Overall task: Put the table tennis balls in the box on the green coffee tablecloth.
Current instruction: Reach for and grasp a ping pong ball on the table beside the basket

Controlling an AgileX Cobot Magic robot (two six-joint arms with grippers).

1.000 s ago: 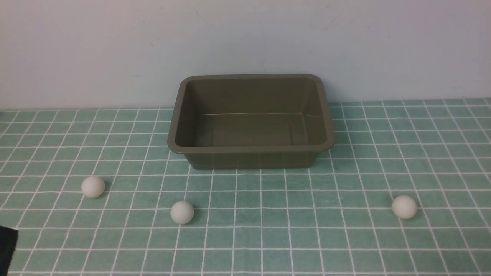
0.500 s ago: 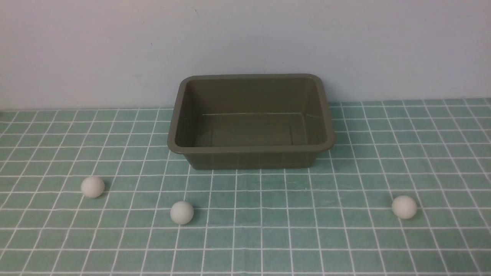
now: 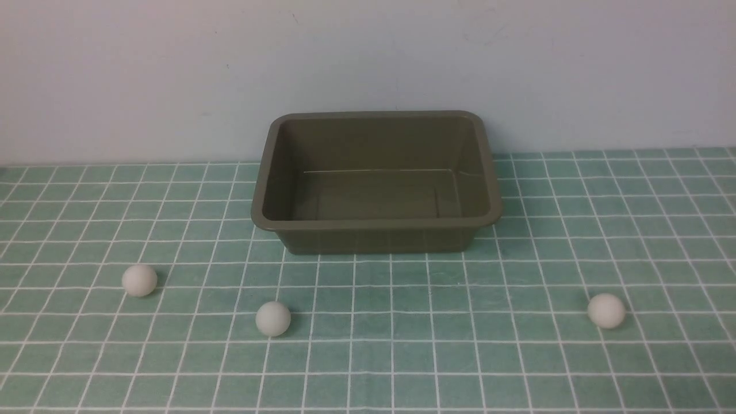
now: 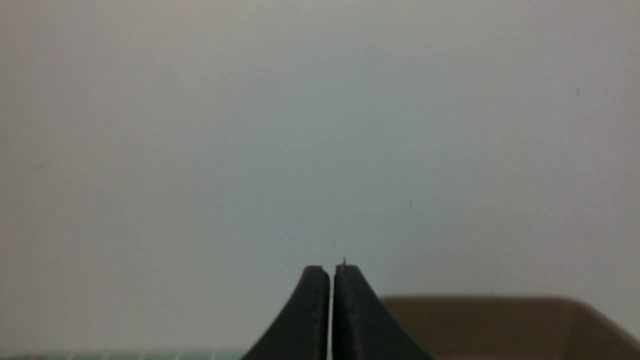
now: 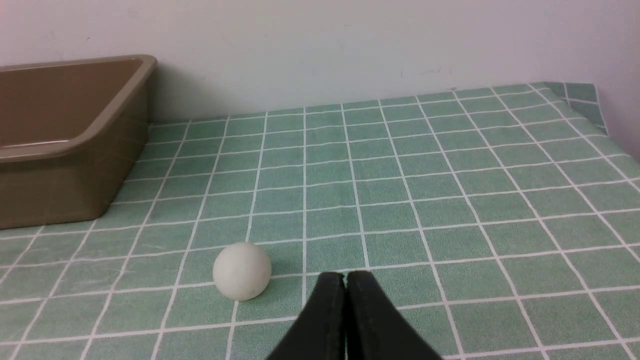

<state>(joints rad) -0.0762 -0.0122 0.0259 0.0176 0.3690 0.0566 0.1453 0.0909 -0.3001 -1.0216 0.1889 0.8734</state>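
Our left fingers (image 4: 310, 320) and right fingers (image 5: 367, 320) are pressed together on nothing, so unless we spread them we could knock the lower-left ball (image 3: 139, 280), lower-middle ball (image 3: 273, 318) or lower-right ball (image 3: 606, 311) rolling over the cloth (image 3: 517, 356), away from the central box (image 3: 376, 223).

Table tennis balls: three, all white, all in the lower half of the front view. One ball (image 3: 139, 280) at lower left, one ball (image 3: 273, 318) lower centre-left, one ball (image 3: 606, 311) lower right. Box (image 3: 376, 223): one, olive-brown, centre of frame. Green coffee tablecloth (image 3: 402, 356): one, across the lower part of the frame. Wall (image 3: 172, 75): one, across the top. Grippers: two, the left gripper (image 4: 331, 272) in the left wrist view and the right gripper (image 5: 345, 277) in the right wrist view. The right wrist view shows one of the three balls.
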